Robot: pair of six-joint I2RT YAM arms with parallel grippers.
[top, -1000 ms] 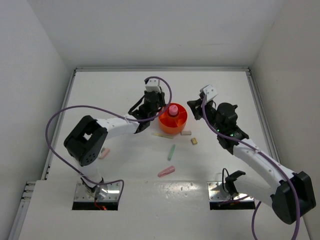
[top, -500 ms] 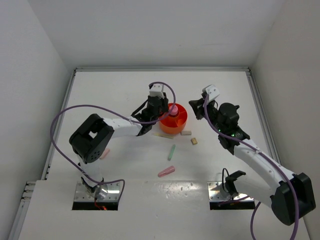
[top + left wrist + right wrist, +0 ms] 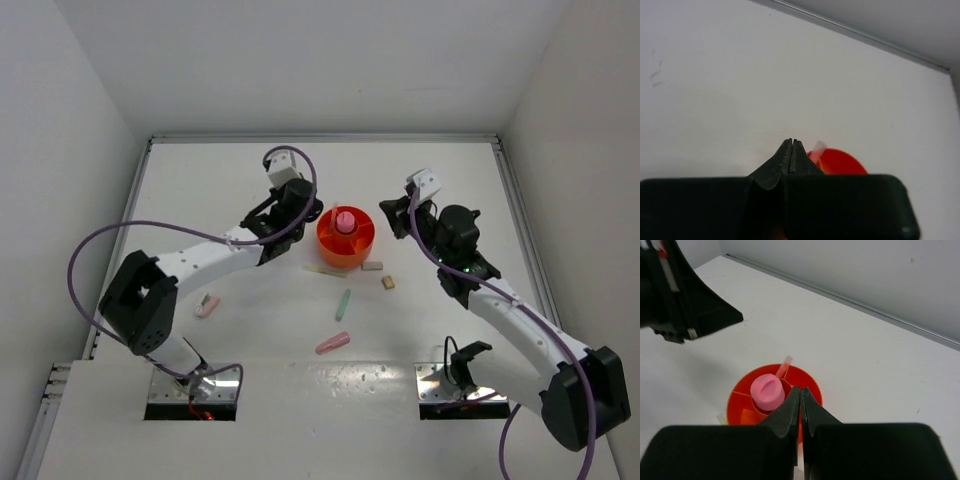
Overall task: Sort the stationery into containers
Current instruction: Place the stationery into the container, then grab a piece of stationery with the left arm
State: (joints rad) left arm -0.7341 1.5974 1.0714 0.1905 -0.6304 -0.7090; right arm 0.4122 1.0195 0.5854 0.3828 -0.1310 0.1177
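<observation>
The round orange tub (image 3: 358, 250) stands mid-table with a stubby pink-capped tube (image 3: 345, 220) upright in its central well. A thin clear-pink stick (image 3: 784, 365) leans in a far compartment. My left gripper (image 3: 308, 216) is shut and empty just left of the tub; in the left wrist view (image 3: 791, 141) the tub (image 3: 842, 161) and stick (image 3: 816, 148) show just behind its tips. My right gripper (image 3: 387, 214) is shut and empty just right of the tub; in the right wrist view (image 3: 800, 390) it sits at the tub's (image 3: 740, 400) near rim beside the tube (image 3: 767, 391).
On the table in front of the tub lie a cream stick (image 3: 322, 270), a cream block (image 3: 372, 266), a beige eraser (image 3: 388, 283), a green stick (image 3: 343, 304) and a pink stick (image 3: 333, 343). A small pink piece (image 3: 207, 306) lies far left. White walls surround the table.
My left gripper has drawn back to the left, off the tub where it was half a second ago. The pink-capped tube stays in the tub. The right arm has not moved.
</observation>
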